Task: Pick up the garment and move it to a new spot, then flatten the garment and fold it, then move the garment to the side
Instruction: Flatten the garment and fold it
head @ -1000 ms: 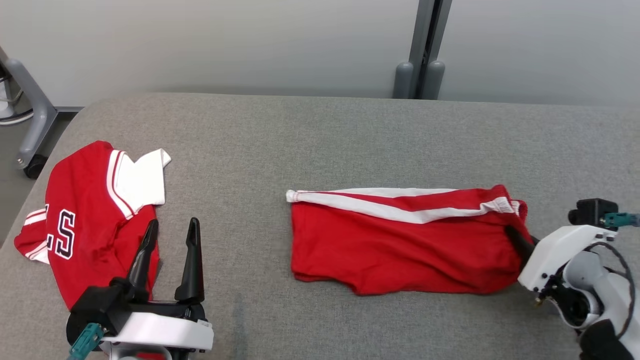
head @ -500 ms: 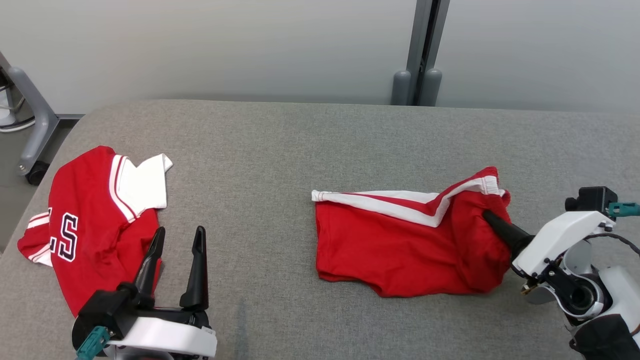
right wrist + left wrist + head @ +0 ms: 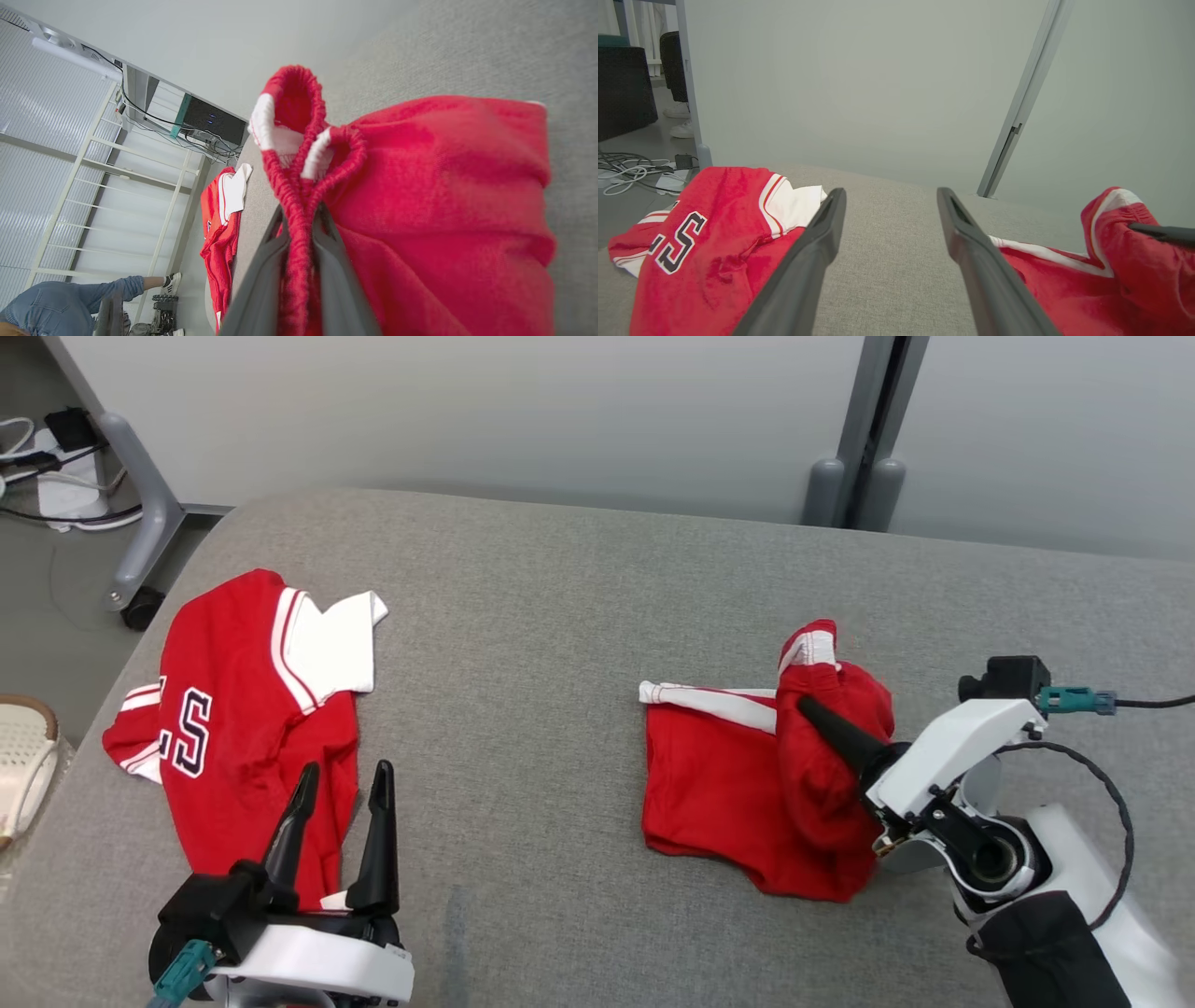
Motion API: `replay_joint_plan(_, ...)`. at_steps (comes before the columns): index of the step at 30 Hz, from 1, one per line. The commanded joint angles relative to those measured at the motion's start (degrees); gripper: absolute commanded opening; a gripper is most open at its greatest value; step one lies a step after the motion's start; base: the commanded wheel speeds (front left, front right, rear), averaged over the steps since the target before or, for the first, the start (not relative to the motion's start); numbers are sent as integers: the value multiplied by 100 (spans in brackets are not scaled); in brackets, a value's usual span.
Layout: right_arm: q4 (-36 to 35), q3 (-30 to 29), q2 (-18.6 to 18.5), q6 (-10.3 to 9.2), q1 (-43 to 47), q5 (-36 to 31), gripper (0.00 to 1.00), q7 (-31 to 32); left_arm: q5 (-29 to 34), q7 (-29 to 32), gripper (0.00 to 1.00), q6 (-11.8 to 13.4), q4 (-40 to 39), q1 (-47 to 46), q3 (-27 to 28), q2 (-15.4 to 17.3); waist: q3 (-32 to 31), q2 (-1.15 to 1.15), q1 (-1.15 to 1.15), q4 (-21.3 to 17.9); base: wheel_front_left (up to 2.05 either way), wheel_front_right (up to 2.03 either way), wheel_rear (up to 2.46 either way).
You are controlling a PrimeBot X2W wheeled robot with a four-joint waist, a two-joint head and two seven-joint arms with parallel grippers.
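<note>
The garment is a pair of red shorts (image 3: 714,789) with a white side stripe, lying right of centre on the grey padded table (image 3: 560,607). My right gripper (image 3: 805,706) is shut on its elastic waistband, which is raised and bunched over the rest of the cloth. In the right wrist view the waistband (image 3: 299,154) is pinched between the fingers (image 3: 261,275). My left gripper (image 3: 344,773) stands open at the lower left, above the table, with nothing between its fingers (image 3: 812,252). The shorts (image 3: 1064,289) lie to its right.
A red jersey (image 3: 252,700) with white sleeves and dark letters lies at the table's left end, just beside my left gripper. A grey wheeled leg (image 3: 140,532) and a pale basket (image 3: 23,756) stand off the left edge. Grey posts (image 3: 854,490) rise behind. A person's legs (image 3: 70,298) are far off.
My right gripper has lifted the waistband end and carried it left over the shorts, which are now doubled up and shorter. The head camera has shifted. The left gripper stays open in place.
</note>
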Motion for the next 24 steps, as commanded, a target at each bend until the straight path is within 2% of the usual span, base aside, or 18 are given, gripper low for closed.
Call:
replay_joint_plan(1,49,36,41,5,-85,-31,0,33,-18,-19,100,-27,19,-82,2,16,34,0,0,104,0,0,0)
replay_joint_plan(14,1020,347,338,6,-569,-26,0,-123,-19,-34,100,-106,130,-177,-33,-68,132,0,0,513,0,0,0)
replay_joint_plan(16,1097,439,344,6,-636,18,4,-139,-18,-34,100,-113,125,-191,-6,-73,156,0,0,527,0,0,0)
replay_joint_plan(18,1093,614,350,6,-682,131,65,-157,-4,-35,100,-137,131,-206,43,-80,176,0,0,512,0,0,0)
replay_joint_plan(19,1036,678,351,6,-677,202,100,-184,4,-35,100,-141,135,-212,59,-83,178,0,0,494,0,0,0)
replay_joint_plan(24,888,891,340,5,-640,376,100,-333,57,-36,100,-118,135,-183,81,-105,126,0,0,366,0,0,0)
